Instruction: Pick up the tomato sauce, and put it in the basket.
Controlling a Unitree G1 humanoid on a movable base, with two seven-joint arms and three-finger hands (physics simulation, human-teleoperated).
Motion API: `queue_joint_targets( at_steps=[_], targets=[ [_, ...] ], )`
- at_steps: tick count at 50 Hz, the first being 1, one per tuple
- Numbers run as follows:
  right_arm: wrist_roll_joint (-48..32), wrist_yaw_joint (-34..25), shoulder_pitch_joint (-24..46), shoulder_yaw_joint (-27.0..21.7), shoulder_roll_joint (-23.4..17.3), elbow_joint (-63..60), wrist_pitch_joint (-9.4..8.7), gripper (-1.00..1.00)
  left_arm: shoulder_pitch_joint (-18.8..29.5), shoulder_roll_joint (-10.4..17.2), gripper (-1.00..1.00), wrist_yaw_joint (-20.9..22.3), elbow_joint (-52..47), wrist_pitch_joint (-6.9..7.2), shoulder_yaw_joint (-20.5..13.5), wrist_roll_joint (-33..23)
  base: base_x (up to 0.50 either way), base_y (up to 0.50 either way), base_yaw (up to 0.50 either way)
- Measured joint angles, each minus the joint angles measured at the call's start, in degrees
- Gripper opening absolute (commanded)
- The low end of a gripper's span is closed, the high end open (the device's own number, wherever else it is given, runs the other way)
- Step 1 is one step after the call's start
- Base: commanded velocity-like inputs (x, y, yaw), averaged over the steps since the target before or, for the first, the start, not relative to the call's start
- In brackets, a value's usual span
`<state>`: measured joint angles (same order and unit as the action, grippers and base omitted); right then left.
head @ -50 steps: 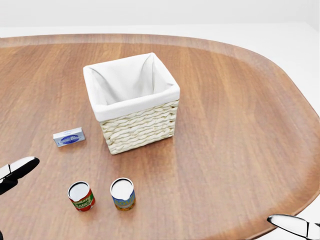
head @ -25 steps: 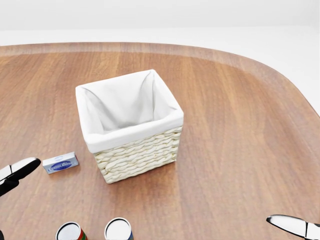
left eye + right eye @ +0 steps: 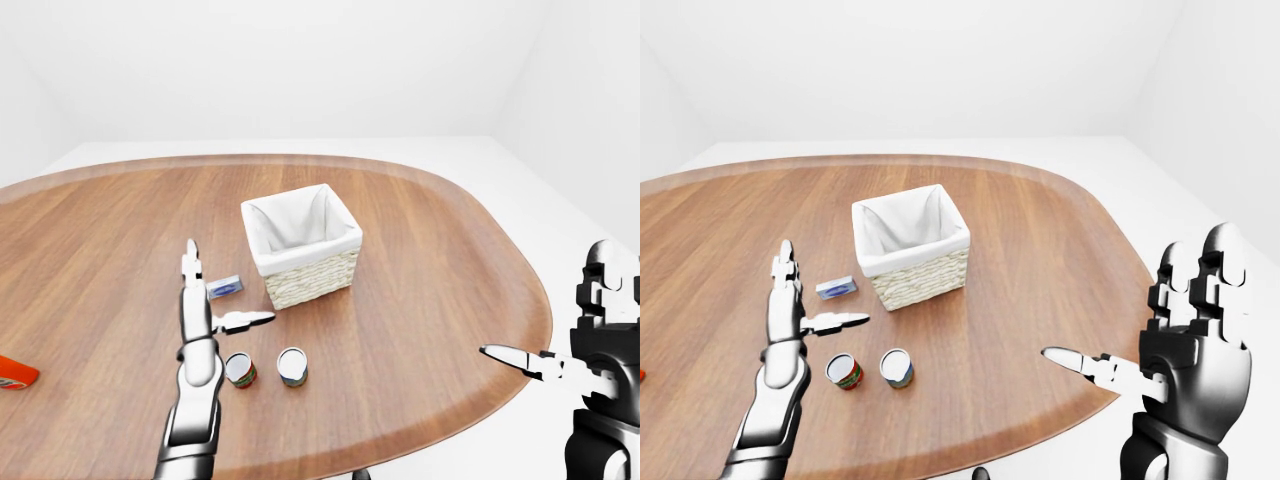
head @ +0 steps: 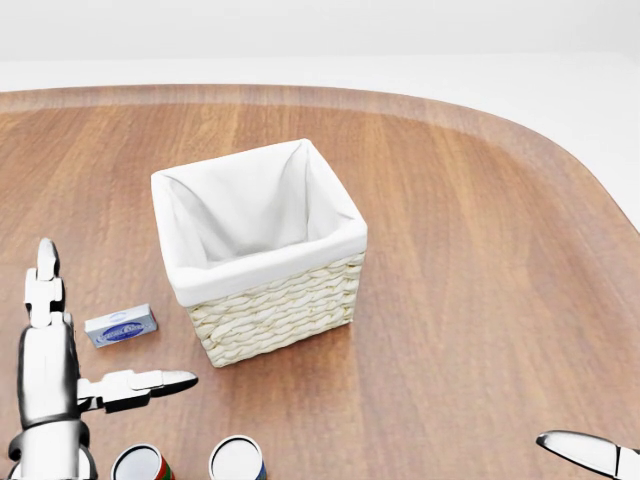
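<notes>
Left robot hand raised just above the red-labelled can, nothing grasped

Left robot hand (image 3: 800, 322) spread wide, holding nothing; tomato sauce (image 3: 843, 372), judged the red-labelled can, stands upright on the tabletop (image 3: 1020, 290) just below-right of it; basket (image 3: 910, 246) beyond; right robot hand (image 3: 1180, 355) open, empty, well apart.

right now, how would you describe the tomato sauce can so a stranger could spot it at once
Start at the white-lined wicker basket in the middle of the round wooden table. In the left-eye view, two small upright cans stand side by side below it, near the table's edge. The tomato sauce is the left one, with a red and green label, next to the left hand; the other can is blue and yellow.
</notes>
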<state>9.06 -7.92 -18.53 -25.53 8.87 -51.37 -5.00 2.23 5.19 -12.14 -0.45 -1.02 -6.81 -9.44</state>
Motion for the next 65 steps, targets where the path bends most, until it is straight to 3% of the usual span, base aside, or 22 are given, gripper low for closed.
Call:
queue_joint_targets(
  at_steps=[6, 11, 17, 23, 28, 42, 65],
  targets=[
    [0.02, -0.01, -0.03, -0.03, 0.02, 0.14, 0.00, 1.00, -0.37, 0.06, 1.00, -1.43, 4.79, -1.75, 3.12, -13.01, 0.00, 0.00, 0.00],
    [-0.02, 0.03, -0.07, 0.03, 0.03, 0.28, 0.00, 1.00, -1.12, 0.15, 1.00, -2.37, 5.56, -1.41, 4.38, -21.76, 0.00, 0.00, 0.00],
    [-0.05, 0.06, -0.11, 0.10, 0.04, 0.42, 0.00, 1.00, -2.30, 0.48, 1.00, -3.32, 4.45, 0.33, 4.98, -30.91, 0.00, 0.00, 0.00],
    [-0.01, 0.03, -0.18, 0.13, 0.07, 0.52, 0.00, 1.00, -3.61, 1.00, 1.00, -4.59, 3.39, 4.02, 5.03, -40.49, 0.00, 0.00, 0.00],
    [-0.03, 0.04, -0.22, 0.21, 0.08, 0.60, 0.00, 1.00, -5.22, 1.22, 1.00, -3.94, 1.29, 5.99, 4.89, -45.69, 0.00, 0.00, 0.00],
    [-0.02, 0.09, -0.21, 0.40, 0.05, 0.97, 0.00, 1.00, -9.96, 0.79, 1.00, 0.35, -4.74, 5.66, 4.80, -52.83, 0.00, 0.00, 0.00],
    [-0.01, 0.41, 0.18, 0.63, -0.39, 0.76, 0.00, 1.00, -11.85, 2.14, 1.00, 2.15, 3.89, 6.02, 7.12, -60.21, 0.00, 0.00, 0.00]
  ],
)
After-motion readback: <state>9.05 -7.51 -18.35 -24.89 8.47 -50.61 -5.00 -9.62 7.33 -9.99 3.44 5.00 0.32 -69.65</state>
